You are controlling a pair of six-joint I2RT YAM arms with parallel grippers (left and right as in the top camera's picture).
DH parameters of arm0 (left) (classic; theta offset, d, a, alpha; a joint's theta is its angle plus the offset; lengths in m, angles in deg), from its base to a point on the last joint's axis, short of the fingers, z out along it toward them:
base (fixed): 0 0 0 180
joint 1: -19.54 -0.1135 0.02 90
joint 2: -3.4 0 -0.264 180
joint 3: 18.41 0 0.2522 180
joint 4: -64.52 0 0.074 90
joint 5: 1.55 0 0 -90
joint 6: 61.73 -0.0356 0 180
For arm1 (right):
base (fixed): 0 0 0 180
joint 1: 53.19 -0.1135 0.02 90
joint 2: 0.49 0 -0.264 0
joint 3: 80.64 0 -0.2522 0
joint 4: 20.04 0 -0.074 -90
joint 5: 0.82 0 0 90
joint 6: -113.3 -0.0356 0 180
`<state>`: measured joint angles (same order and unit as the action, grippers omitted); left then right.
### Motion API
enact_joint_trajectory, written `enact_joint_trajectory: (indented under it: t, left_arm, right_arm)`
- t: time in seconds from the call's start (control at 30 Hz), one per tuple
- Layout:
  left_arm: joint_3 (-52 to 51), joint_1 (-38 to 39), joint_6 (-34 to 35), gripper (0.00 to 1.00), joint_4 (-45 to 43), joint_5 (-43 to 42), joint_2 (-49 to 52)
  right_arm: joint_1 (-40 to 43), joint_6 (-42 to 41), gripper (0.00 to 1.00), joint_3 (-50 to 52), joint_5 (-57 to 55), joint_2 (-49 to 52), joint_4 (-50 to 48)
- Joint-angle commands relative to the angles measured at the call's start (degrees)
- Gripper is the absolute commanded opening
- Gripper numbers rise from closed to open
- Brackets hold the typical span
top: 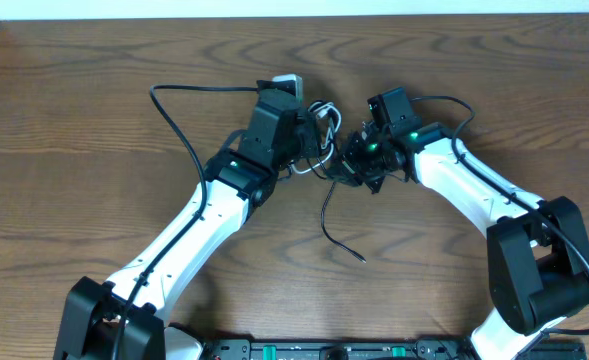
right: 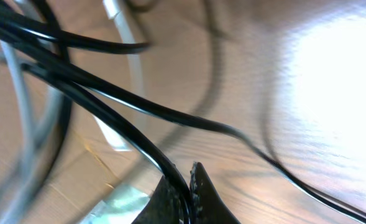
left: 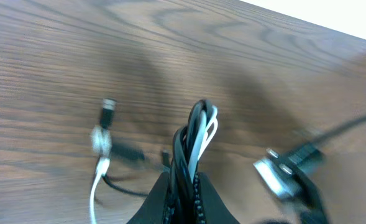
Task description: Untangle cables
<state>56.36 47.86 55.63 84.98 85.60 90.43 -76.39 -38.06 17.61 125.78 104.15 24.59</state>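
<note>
Overhead, the tangled cables (top: 324, 112) are mostly hidden; wrist views blur.

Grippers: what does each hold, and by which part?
Left gripper pinches the looped black and white cables below their loops; right gripper pinches the black cable mid-length.

I could read no text, label, brand, number or sign in any of the three views.
</note>
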Motion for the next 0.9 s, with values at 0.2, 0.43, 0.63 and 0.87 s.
enact_joint_trajectory:
  t: [0.2,0.43,0.63,0.87]
  left_arm:
    - [0.9,-1.4,-1.6,0.07,0.3,20.5,-0.5]
    - [0.9,-1.5,-1.6,0.07,1.1,20.5,-0.5]
    - [0.7,-2.2,0.2,0.07,8.2,20.7,-0.2]
    - [-1.0,-2.1,4.9,0.07,8.1,10.2,5.4]
  right_arm:
    - [1.2,12.2,0.01,1.0,-9.5,1.5,14.0]
    - [2.2,12.4,0.01,1.0,-15.2,1.5,16.8]
    - [10.7,16.0,0.01,1.0,-10.6,1.5,18.6]
    - [14.9,32.3,0.01,1.0,11.0,1.5,12.2]
